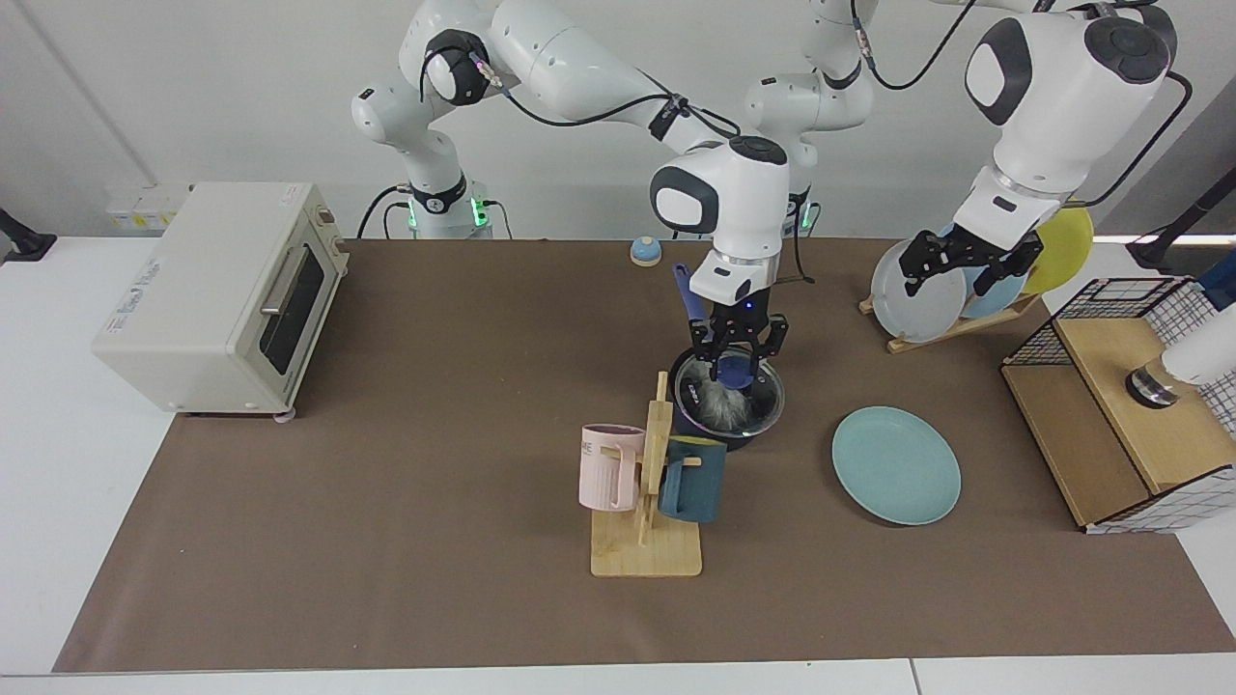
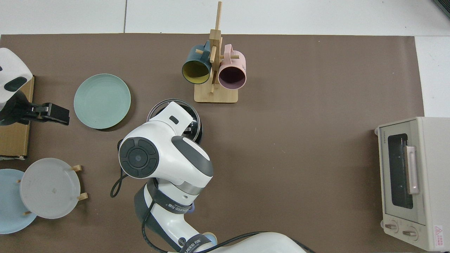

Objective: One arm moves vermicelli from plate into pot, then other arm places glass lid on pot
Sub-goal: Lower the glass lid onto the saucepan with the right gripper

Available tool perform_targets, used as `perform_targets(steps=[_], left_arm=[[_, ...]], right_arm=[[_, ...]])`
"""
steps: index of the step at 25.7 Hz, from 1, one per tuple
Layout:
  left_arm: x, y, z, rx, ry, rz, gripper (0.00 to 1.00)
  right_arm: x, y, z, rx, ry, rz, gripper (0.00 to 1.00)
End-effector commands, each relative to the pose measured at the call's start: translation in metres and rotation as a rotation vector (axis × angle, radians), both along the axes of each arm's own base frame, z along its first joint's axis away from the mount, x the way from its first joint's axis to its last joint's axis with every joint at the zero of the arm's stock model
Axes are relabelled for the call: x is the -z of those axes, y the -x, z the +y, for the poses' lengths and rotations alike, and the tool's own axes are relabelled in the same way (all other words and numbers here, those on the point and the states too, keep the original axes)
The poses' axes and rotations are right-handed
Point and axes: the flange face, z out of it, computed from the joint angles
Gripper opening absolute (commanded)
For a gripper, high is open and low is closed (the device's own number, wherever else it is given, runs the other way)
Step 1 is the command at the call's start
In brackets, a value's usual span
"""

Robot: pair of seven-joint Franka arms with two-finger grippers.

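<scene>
The dark navy pot [image 1: 742, 440] stands mid-table, its blue handle [image 1: 685, 292] pointing toward the arms. The glass lid [image 1: 760, 401] lies tilted over it, and the white vermicelli [image 1: 719, 409] shows through the glass inside the pot. My right gripper [image 1: 739, 363] hangs straight over the pot, shut on the lid's blue knob. From above, the right arm covers most of the pot and only the lid's rim [image 2: 156, 105] shows. The teal plate [image 1: 896, 465] [image 2: 102, 101] lies bare beside the pot. My left gripper [image 1: 951, 280] [image 2: 56, 114] waits open, raised in front of the plate rack.
A wooden mug tree [image 1: 647, 502] with a pink mug and a dark teal mug stands just in front of the pot. A toaster oven [image 1: 217, 294] sits at one end. At the other end are a plate rack [image 1: 903, 309] and a wire-and-wood box [image 1: 1120, 405].
</scene>
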Motion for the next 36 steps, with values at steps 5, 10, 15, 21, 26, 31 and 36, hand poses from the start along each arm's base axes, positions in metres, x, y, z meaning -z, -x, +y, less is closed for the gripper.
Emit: perform_targets(steps=[5,10,15,21,26,31,36], left_arm=[[-0.006,0.006,-0.002,0.014,0.0,0.008,1.0],[-0.006,0.006,-0.002,0.014,0.002,0.008,1.0],[-0.006,0.006,-0.002,0.014,0.002,0.008,1.0],[-0.006,0.006,-0.002,0.014,0.0,0.008,1.0],[-0.006,0.006,-0.002,0.016,0.001,0.008,1.0],[-0.006,0.006,-0.002,0.016,0.001,0.009,1.0],[-0.006,0.006,-0.001,0.014,0.001,0.009,1.0]], right_arm=[[0.003,0.006,-0.007,-0.015,0.041,0.033,0.0],[0.004,0.007,-0.009,-0.022,0.056,0.049,0.0],[0.003,0.009,-0.008,-0.023,0.043,0.072,0.0],[-0.003,0.007,-0.018,-0.021,0.045,0.118,0.0],[-0.006,0.004,-0.022,-0.022,0.044,0.125,0.0],[-0.006,0.004,-0.022,-0.034,0.048,0.125,0.0],[-0.005,0.002,-0.025,-0.032,0.047,0.128,0.15]])
